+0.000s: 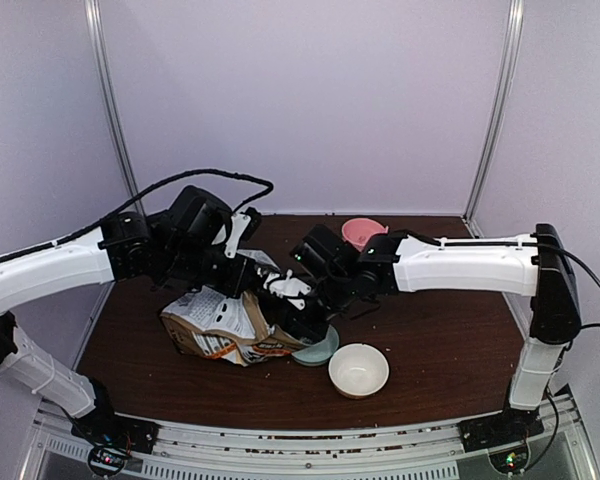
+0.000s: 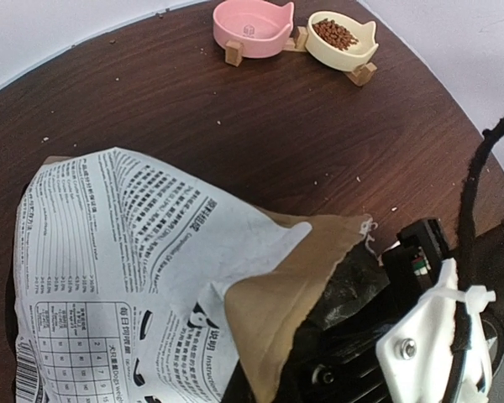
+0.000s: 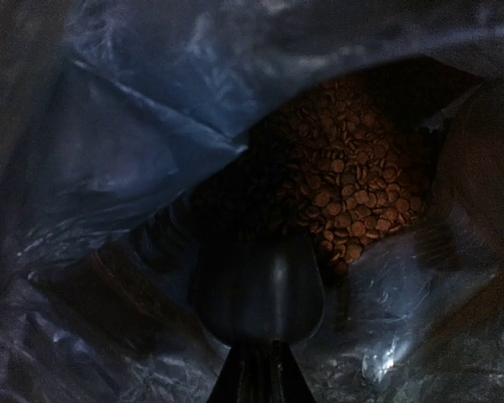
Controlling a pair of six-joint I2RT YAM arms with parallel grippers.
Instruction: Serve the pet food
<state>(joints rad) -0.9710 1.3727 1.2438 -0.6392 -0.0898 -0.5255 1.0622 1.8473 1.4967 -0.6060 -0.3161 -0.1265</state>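
Nearest the arms' bases, an empty cream bowl [image 1: 358, 370] stands just right of the slumped paper bag [image 1: 220, 330] on the bench [image 1: 430, 330]. A teal dish [image 1: 318, 352] sits between them, tucked against the bag's mouth.

Inside that mouth, the right hand [image 1: 302, 318] holds a dark scoop [image 3: 256, 290] by its handle, though its fingers are lost in the gloom. The pet food [image 3: 353, 193] lies deeper in the bag as a loose heap, ahead of the scoop's lip and a little to its right. The scoop's long axis points into the bag, just left of the pile. The right hand is plainly the nearer one, so the dig likely calls for a push forward and rightward.

At the bag's upper edge, the left hand [image 1: 235, 272] sits close against the paper; whether it pinches the paper cannot be told.

Beyond the bag, at the bench's far edge, stand a pink bowl [image 2: 254, 27] and a pale yellow bowl [image 2: 340, 38] that has pellets in it.

The crumpled liner [image 3: 134, 143] hides how much food remains, and the scoop's inside is too dark to read.
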